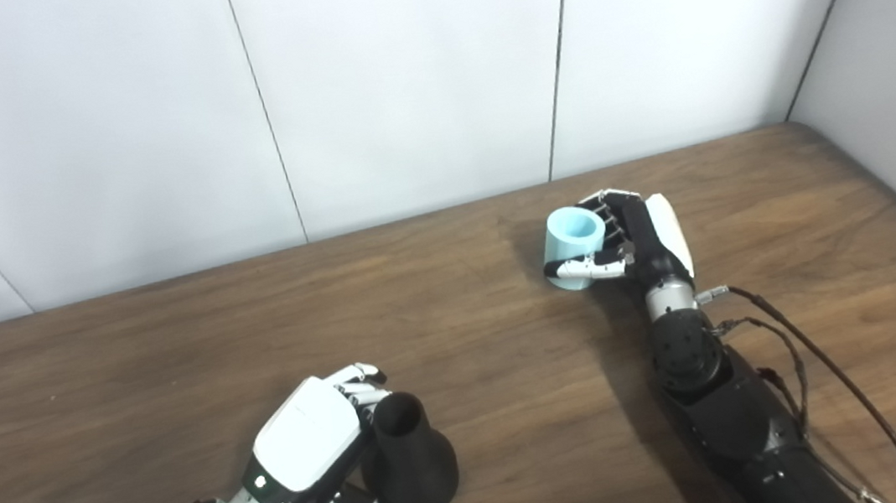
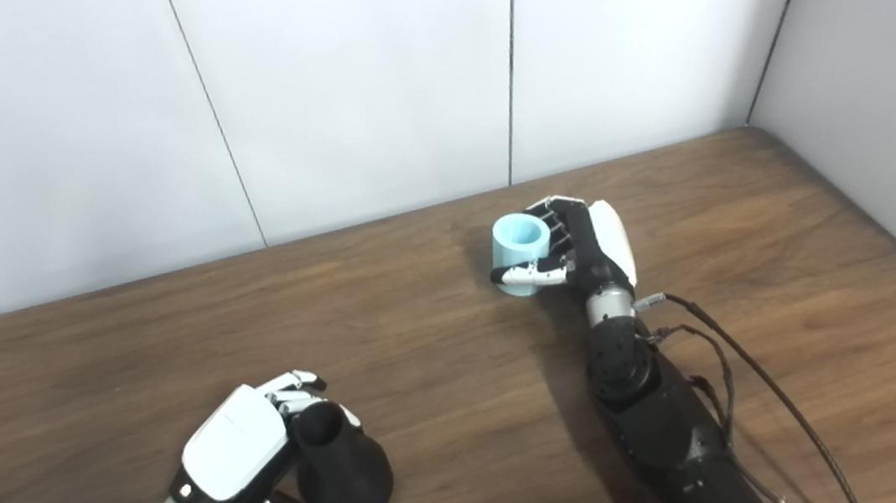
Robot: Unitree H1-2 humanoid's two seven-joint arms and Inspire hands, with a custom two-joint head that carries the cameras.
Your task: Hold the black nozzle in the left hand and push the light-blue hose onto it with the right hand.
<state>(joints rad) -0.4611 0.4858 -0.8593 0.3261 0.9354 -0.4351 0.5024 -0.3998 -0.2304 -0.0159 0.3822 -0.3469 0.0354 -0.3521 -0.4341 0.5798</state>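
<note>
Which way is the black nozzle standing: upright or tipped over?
Upright. The nozzle stands on its wide base on the table, its narrow open mouth pointing up, with the left hand wrapped around it.

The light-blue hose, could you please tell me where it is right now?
The light-blue hose sits upright in the right hand, toward the table's far right, well apart from the black nozzle.

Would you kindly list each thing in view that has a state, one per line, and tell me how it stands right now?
black nozzle: upright on the table, narrow open end up, gripped, no hose on it.
light-blue hose: short piece, open end up, gripped, well apart from the nozzle.
left hand: shut on the nozzle.
right hand: shut on the hose.
</note>
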